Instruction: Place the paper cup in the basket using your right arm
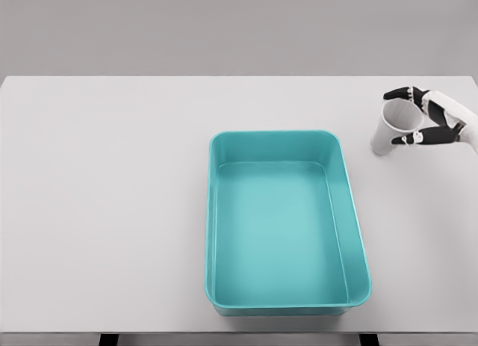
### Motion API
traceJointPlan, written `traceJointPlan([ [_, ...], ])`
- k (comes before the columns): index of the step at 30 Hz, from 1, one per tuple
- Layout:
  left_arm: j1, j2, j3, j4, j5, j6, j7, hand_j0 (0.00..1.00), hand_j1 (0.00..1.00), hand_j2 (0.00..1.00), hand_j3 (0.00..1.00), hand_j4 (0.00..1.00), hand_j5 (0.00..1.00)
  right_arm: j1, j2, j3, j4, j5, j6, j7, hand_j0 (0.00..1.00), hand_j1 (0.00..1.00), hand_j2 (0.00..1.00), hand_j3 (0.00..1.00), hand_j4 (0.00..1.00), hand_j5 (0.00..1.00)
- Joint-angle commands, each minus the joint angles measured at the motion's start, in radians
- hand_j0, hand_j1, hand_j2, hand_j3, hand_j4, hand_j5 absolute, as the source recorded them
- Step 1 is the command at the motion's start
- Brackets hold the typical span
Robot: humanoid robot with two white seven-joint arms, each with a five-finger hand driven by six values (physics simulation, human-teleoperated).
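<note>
A white paper cup (390, 131) is at the far right of the table, tilted with its open mouth turned up and to the right. My right hand (396, 117) comes in from the right edge and is shut on the cup near its rim. Its dark fingers (399, 93) curl over the top and the thumb (415, 139) presses from below. The teal basket (211, 211) sits at the middle of the table, to the left of the cup and nearer to me, with nothing inside it. The left arm does not show.
The white table (104, 211) spans the whole view, with its far edge against a grey wall. The cup and hand are close to the table's right edge.
</note>
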Motion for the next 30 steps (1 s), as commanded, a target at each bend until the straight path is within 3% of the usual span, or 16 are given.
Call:
traceJointPlan([
  [1,0.000,0.000,0.000,0.000,-0.001,0.000,0.000,1.00,1.00,1.00,1.00,1.00,1.00,0.000,-0.001,-0.016,-0.019,-0.006,-0.006,-0.004,0.74,0.74,0.74,0.74,0.74,0.74],
  [12,0.000,0.000,0.000,0.000,-0.001,0.001,0.000,1.00,1.00,1.00,1.00,1.00,1.00,0.000,-0.004,-0.036,-0.090,-0.006,-0.006,-0.004,0.74,0.74,0.74,0.74,0.74,0.74],
  [19,0.000,0.000,0.000,0.000,0.000,0.000,0.000,1.00,1.00,1.00,1.00,1.00,1.00,0.003,-0.015,-0.051,-0.208,-0.005,-0.006,-0.004,0.72,0.72,0.72,0.72,0.72,0.72],
  [30,0.000,0.000,0.000,0.000,0.000,0.000,0.000,1.00,1.00,1.00,1.00,1.00,1.00,0.020,-0.018,-0.094,-0.334,-0.003,-0.012,-0.004,0.72,0.72,0.72,0.72,0.72,0.72],
])
